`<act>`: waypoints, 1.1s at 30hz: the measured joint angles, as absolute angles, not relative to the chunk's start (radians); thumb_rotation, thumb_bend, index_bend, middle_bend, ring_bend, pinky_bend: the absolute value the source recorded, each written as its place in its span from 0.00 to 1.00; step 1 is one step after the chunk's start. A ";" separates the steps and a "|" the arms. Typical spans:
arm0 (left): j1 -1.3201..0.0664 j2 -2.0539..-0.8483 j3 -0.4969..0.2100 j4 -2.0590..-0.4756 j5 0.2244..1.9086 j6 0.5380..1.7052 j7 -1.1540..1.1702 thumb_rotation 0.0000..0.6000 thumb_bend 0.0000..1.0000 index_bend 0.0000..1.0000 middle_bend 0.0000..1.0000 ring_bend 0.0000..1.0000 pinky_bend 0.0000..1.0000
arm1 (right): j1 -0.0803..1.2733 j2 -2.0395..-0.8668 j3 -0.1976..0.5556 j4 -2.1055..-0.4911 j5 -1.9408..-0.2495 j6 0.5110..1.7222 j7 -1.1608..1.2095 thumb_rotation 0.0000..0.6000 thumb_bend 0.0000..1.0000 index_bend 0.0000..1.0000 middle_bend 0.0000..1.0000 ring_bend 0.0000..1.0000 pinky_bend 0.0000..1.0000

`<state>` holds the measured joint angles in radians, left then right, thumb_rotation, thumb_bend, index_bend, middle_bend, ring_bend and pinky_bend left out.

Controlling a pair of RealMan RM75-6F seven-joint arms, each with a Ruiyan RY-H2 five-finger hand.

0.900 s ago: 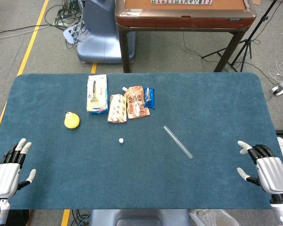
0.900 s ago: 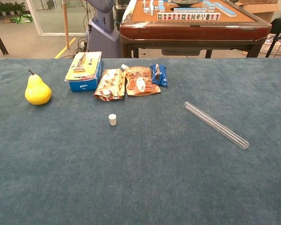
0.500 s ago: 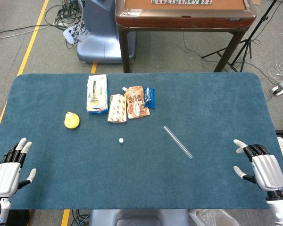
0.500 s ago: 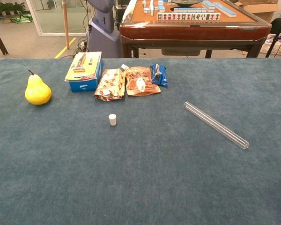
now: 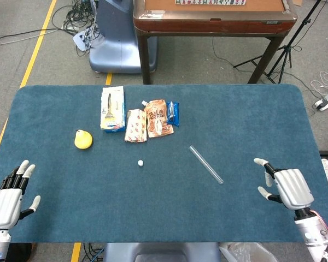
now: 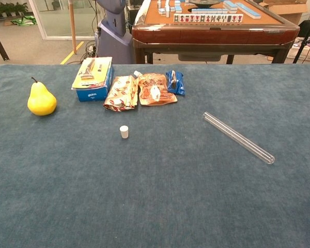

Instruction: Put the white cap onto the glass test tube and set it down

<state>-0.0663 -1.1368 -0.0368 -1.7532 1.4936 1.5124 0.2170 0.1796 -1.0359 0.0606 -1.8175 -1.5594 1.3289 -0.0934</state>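
A small white cap (image 5: pixel 140 162) (image 6: pixel 124 132) stands upright on the blue table mat (image 5: pixel 164 207) near the middle. The clear glass test tube (image 5: pixel 205 164) (image 6: pixel 238 137) lies flat to the right of it, running diagonally. My right hand (image 5: pixel 282 185) hovers near the front right of the table, fingers half curled, empty, some way right of the tube. At the front left corner my left hand (image 5: pixel 8 196) is open and empty. Neither hand shows in the chest view.
A yellow pear (image 5: pixel 83 140) (image 6: pixel 41 99) sits at the left. A blue-and-yellow box (image 5: pixel 112 108), two snack packets (image 5: pixel 135 125) (image 5: pixel 158 118) and a blue wrapper (image 5: pixel 173 113) lie in a row behind the cap. A brown table (image 5: pixel 213 13) stands beyond the far edge.
My right hand has moved left, inward over the table toward the test tube. The left hand, cap and tube have stayed put.
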 measured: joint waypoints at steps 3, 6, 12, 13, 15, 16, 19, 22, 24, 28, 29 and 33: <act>-0.065 -1.137 -0.037 -1.752 1.491 1.513 0.215 1.00 0.31 0.00 0.00 0.02 0.14 | 0.220 -1.038 0.075 -1.833 -1.528 1.263 -0.120 1.00 0.29 0.29 0.98 1.00 1.00; -0.065 -1.137 -0.037 -1.750 1.489 1.511 0.216 1.00 0.31 0.00 0.00 0.02 0.14 | 0.269 -1.043 0.091 -1.843 -1.482 1.181 -0.136 1.00 0.45 0.29 1.00 1.00 1.00; -0.067 -1.139 -0.035 -1.748 1.483 1.503 0.222 1.00 0.31 0.00 0.00 0.02 0.14 | 0.386 -1.068 0.120 -1.844 -1.370 1.000 -0.182 1.00 0.86 0.29 1.00 1.00 1.00; -0.068 -1.140 -0.035 -1.748 1.482 1.502 0.224 1.00 0.31 0.00 0.00 0.02 0.14 | 0.405 -1.075 0.123 -1.842 -1.352 0.975 -0.189 1.00 0.92 0.29 1.00 1.00 1.00; -0.070 -1.142 -0.036 -1.747 1.481 1.499 0.225 1.00 0.31 0.00 0.00 0.02 0.14 | 0.448 -1.093 0.131 -1.833 -1.311 0.919 -0.206 1.00 0.99 0.29 1.00 1.00 1.00; -0.070 -1.143 -0.036 -1.747 1.480 1.497 0.226 1.00 0.31 0.00 0.00 0.02 0.14 | 0.467 -1.102 0.134 -1.828 -1.293 0.897 -0.212 1.00 1.00 0.29 1.00 1.00 1.00; -0.073 -1.145 -0.035 -1.745 1.477 1.491 0.227 1.00 0.31 0.00 0.00 0.02 0.14 | 0.521 -1.137 0.143 -1.801 -1.234 0.843 -0.236 1.00 1.00 0.29 1.00 1.00 1.00; -0.075 -1.148 -0.036 -1.741 1.474 1.487 0.227 1.00 0.31 0.00 0.00 0.02 0.14 | 0.559 -1.167 0.148 -1.773 -1.176 0.812 -0.265 1.00 1.00 0.29 1.00 1.00 1.00; -0.076 -1.150 -0.036 -1.740 1.472 1.484 0.227 1.00 0.31 0.00 0.00 0.02 0.14 | 0.577 -1.186 0.150 -1.753 -1.132 0.796 -0.282 1.00 1.00 0.29 1.00 1.00 1.00; -0.081 -1.154 -0.036 -1.735 1.469 1.476 0.226 1.00 0.31 0.00 0.00 0.02 0.14 | 0.619 -1.219 0.151 -1.713 -1.049 0.765 -0.309 1.00 1.00 0.29 1.00 1.00 1.00; -0.082 -1.155 -0.036 -1.734 1.468 1.475 0.226 1.00 0.31 0.00 0.00 0.02 0.14 | 0.634 -1.229 0.151 -1.700 -1.025 0.752 -0.314 1.00 1.00 0.29 1.00 1.00 1.00; -0.085 -1.158 -0.036 -1.730 1.468 1.470 0.227 1.00 0.31 0.00 0.00 0.02 0.14 | 0.676 -1.264 0.149 -1.647 -0.956 0.727 -0.328 1.00 1.00 0.29 1.00 1.00 1.00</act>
<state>-0.0851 -1.1583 -0.0360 -1.7302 1.4685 1.4699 0.2270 0.6758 -1.2639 0.1494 -1.6471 -0.9560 0.7275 -0.3284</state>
